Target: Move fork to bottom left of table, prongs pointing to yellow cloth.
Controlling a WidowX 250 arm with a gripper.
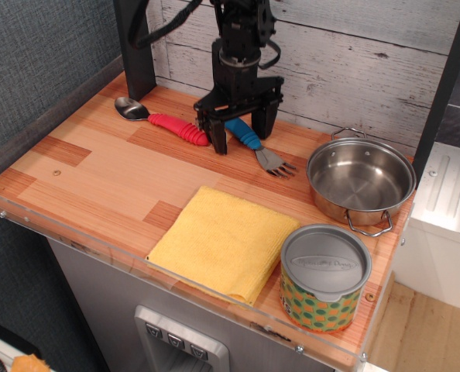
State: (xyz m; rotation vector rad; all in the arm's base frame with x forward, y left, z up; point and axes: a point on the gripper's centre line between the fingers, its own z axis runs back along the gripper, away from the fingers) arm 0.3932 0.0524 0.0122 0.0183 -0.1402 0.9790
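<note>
Jaws stood apart, straddling the blue handle of the fork [249,142] near the back of the desk [98,174], tips close to the wood. Red-handled spoon [166,122] lay just beside the left finger. Judgement: close squarely across the handle's middle, clear of the spoon, so the prongs can be turned toward the yellow cloth [224,242].

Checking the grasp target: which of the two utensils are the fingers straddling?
The blue-handled fork; the gripper is open with fingers either side of its handle. The red-handled spoon lies just left, outside them.
</note>
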